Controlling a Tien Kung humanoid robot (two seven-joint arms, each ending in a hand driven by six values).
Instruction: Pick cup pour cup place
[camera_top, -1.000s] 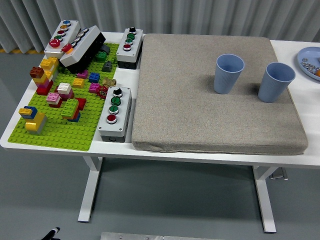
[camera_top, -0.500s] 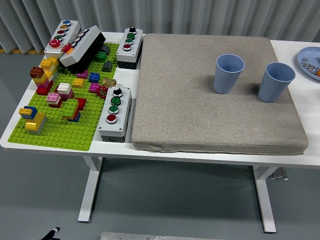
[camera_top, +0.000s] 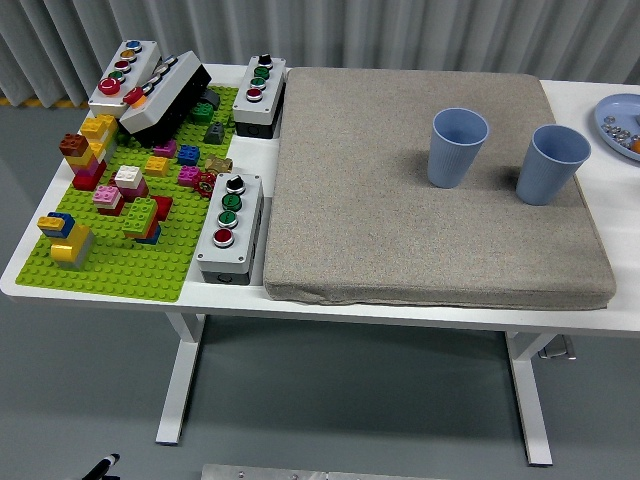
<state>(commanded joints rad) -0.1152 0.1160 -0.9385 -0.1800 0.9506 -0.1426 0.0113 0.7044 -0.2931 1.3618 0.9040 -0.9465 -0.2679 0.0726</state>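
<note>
no robot hand shows, so i cannot tell if one is open or shut, and the two blue cups, left cup (camera_top: 458, 147) and right cup (camera_top: 552, 163), stand close on the soft grey mat (camera_top: 400, 220), where a bump could tip one.

Two blue cups stand upright on a big grey mat (camera_top: 420, 200) on the white counter (camera_top: 590, 100): the left cup (camera_top: 457, 148) and the right cup (camera_top: 552, 164), near each other but apart. A green brick board (camera_top: 130, 250) with bright blocks lies at the left.
</note>
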